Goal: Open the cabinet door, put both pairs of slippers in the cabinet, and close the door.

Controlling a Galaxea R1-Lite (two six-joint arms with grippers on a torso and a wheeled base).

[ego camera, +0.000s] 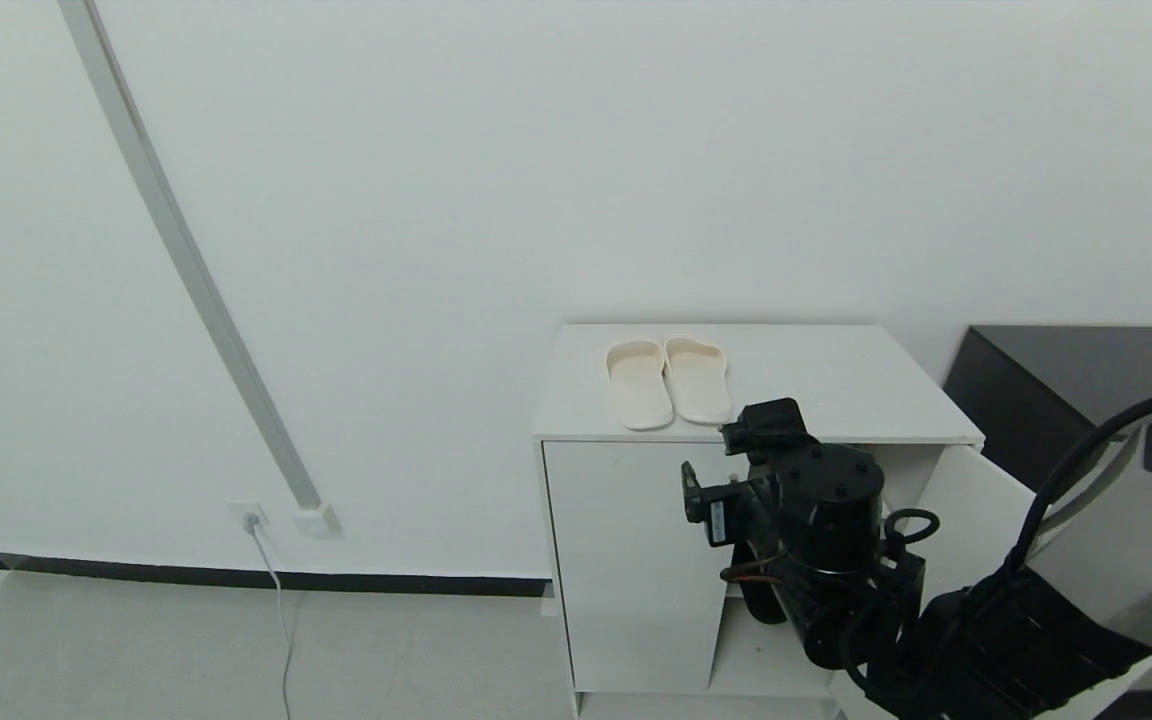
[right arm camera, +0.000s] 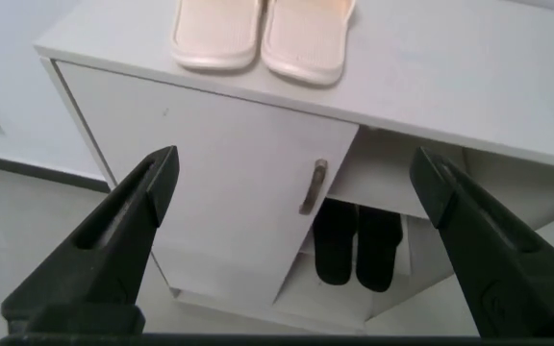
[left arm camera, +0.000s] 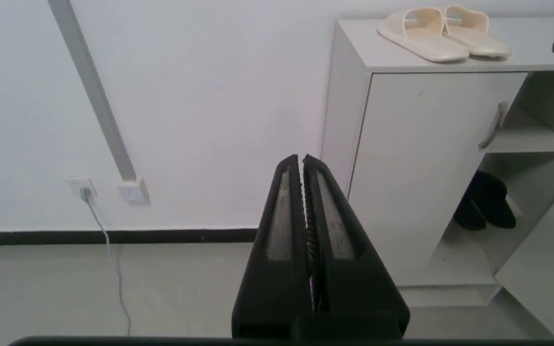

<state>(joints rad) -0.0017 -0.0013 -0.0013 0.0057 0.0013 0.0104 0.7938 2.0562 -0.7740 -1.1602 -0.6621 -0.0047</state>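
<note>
Presently, entries are running left to right.

- Wall socket (ego camera: 248,517), one: one cable (ego camera: 282,620) is hanging from it to the floor.
- Left end effector (left arm camera: 301,168), one: it is keeping its fingers clenched together on nothing, off to the side of the cabinet.
- Cabinet (ego camera: 836,385), one, with two doors: the left door (ego camera: 626,560) is standing shut and the right door (ego camera: 976,520) is standing swung open.
- Cream slippers (ego camera: 681,380), one pair: they are lying side by side on the cabinet top, not yet stored.
- Black slippers (right arm camera: 375,248), one pair: they are sitting inside on a low shelf, behind the open side.
- Right end effector (right arm camera: 293,159), one: it is hovering before the cabinet front, fingers spread wide and empty.

Progress, as judged: the door opening and one pair are looking done. The cream pair and the closing of the door are remaining.
</note>
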